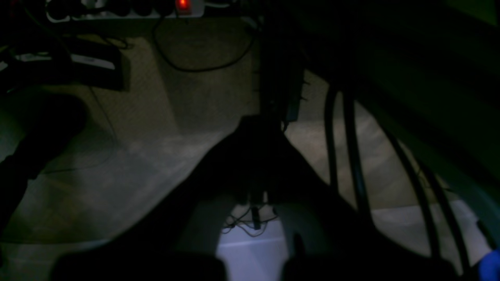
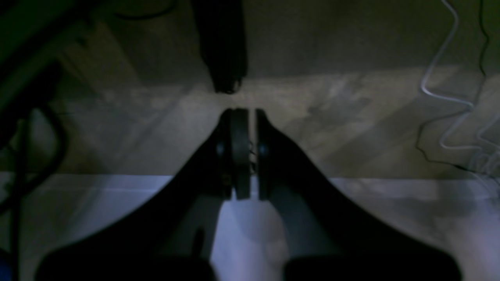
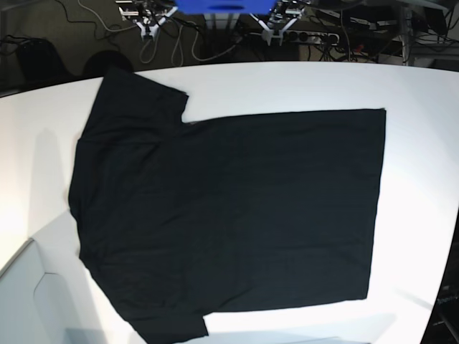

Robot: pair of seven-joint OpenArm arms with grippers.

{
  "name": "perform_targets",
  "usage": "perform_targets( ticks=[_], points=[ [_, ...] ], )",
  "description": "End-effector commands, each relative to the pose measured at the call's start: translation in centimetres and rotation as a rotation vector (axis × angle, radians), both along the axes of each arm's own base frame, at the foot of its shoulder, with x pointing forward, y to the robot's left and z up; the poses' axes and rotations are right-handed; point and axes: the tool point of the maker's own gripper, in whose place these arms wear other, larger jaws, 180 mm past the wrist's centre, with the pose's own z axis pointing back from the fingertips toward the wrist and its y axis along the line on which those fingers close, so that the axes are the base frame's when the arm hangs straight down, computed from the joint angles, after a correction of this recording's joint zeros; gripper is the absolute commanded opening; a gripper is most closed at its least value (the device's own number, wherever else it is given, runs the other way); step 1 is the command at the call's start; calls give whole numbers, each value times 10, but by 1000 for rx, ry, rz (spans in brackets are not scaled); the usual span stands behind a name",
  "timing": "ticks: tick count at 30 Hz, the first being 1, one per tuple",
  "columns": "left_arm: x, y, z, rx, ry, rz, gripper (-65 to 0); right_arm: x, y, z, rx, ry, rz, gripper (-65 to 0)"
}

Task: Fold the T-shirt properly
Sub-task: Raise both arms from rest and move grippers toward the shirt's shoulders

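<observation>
1. A large black short-sleeved cloth T-shirt (image 3: 229, 215) lies spread flat, plain side up, on a white table (image 3: 423, 143). It covers most of the tabletop with a strip of bare table at the left and the right.
2. The shirt lies sideways: both sleeves sit at the left, one reaching toward the far left corner, the other toward the near edge. Its straight hem runs near the right edge of the table.
3. Neither arm shows over the table in the base view. Beyond the far edge stand a blue block (image 3: 224, 6) and a tangle of cables (image 3: 179, 36).
4. In the right wrist view, the right gripper (image 2: 245, 117) is dark, with its two fingers pressed together and nothing between them. It points past a pale table edge toward a dim carpeted floor (image 2: 351, 117).
5. In the left wrist view, the left gripper (image 1: 261, 125) is a very dark shape with its fingers closed and empty. It hangs over a carpet, with a white power strip (image 1: 129, 9) showing a red light at the top.
</observation>
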Motion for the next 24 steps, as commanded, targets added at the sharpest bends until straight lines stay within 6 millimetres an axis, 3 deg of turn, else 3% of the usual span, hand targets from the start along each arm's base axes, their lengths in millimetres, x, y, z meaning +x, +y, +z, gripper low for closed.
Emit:
perform_targets(
  ticks=[1, 16, 24],
  points=[
    [-5, -1, 0, -1, 6, -1, -647, -2, 1, 1, 17, 4, -1, -650],
    [-12, -1, 1, -3, 12, 0, -646, -1, -29, 1, -28, 0, 13, -650],
    [-19, 7, 2, 9, 20, 0, -648, -8, -32, 2, -32, 8, 16, -650]
  ],
)
